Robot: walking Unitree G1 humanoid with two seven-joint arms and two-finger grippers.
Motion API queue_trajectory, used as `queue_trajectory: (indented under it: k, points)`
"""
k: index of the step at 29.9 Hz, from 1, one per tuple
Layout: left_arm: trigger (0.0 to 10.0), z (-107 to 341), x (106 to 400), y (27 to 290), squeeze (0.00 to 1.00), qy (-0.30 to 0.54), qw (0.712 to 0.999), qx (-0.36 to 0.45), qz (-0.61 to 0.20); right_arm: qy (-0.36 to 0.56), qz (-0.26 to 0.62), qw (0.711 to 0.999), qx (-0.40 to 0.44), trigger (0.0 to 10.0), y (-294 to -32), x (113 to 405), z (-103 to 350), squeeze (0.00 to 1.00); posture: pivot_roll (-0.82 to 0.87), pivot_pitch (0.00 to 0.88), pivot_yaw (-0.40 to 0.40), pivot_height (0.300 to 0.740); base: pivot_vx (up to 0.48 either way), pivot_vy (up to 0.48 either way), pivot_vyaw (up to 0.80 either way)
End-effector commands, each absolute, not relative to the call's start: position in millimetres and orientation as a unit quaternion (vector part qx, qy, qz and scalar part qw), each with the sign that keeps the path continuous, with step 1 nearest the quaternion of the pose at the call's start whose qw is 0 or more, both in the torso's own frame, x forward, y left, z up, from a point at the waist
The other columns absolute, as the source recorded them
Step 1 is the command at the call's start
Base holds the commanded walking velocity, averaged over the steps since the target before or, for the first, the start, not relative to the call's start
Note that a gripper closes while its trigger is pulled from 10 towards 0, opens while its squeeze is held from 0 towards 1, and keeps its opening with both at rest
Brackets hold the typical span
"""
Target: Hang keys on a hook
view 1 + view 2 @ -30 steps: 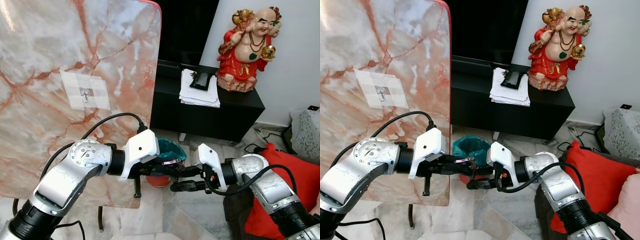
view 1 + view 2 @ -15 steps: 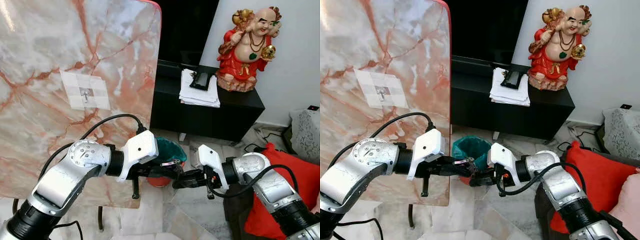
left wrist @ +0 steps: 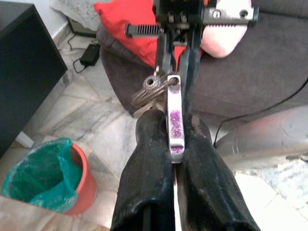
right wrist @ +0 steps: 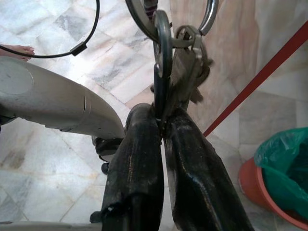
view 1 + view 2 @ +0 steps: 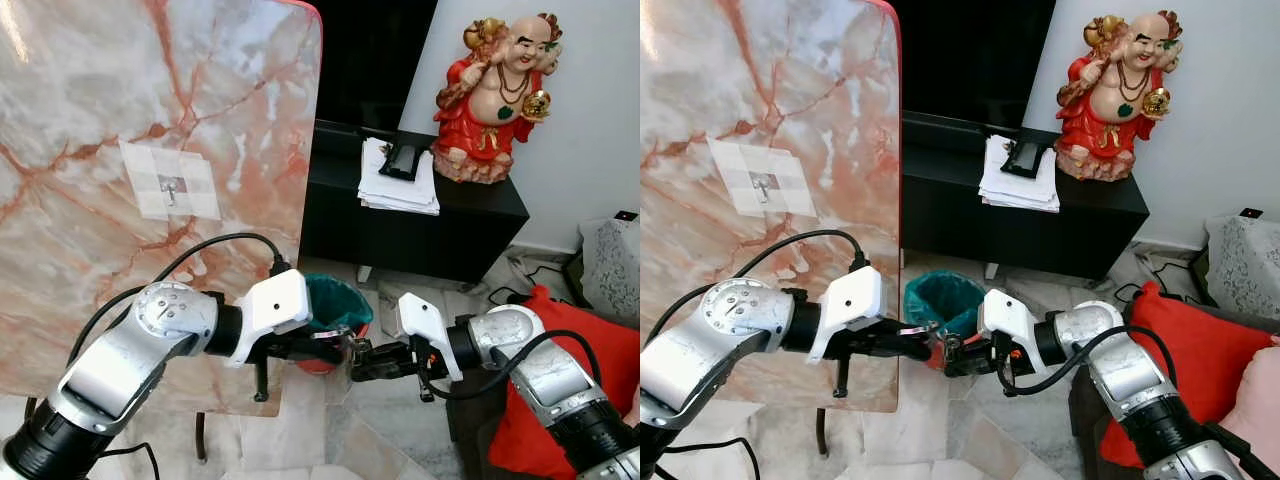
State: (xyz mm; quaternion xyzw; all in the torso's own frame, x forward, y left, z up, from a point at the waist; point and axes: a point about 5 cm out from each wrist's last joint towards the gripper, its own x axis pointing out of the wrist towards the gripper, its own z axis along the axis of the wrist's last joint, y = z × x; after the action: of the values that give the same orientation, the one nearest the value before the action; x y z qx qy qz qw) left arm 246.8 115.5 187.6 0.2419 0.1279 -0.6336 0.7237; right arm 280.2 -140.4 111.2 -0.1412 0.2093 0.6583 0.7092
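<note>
Left eye view, both grippers clamped on keys, marble panel, hook.

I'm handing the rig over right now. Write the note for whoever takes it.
Left gripper: shut on the purple-marked tag of the keys.
Right gripper: shut on the same bunch, at the keys themselves.
Both arms meet low in front of the robot, above the lined bin, so the keys are gripped from both sides, mid-handover.
The hook sits on a white patch on the marble panel, up to the left, and is bare.
Left to do: one gripper releases, the other carries the ring up and hangs it on the hook.
</note>
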Motion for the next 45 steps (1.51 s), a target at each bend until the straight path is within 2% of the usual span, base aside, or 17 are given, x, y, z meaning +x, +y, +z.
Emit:
queue_trajectory:
  k: [1,45]
  points:
    - [10.0,185,245,115,0.0,0.128,0.717,0.257,-0.636,0.209,0.656,0.708,-0.157,0.0,-145,283,115,0.0,-0.02,0.008,-0.147,0.74,0.0,0.0,0.0]
    - [10.0,153,235,131,0.0,0.216,0.681,0.318,-0.624,0.209,0.661,0.703,-0.159,0.0,-149,284,119,0.0,-0.02,0.007,-0.154,0.74,0.0,0.0,0.0]
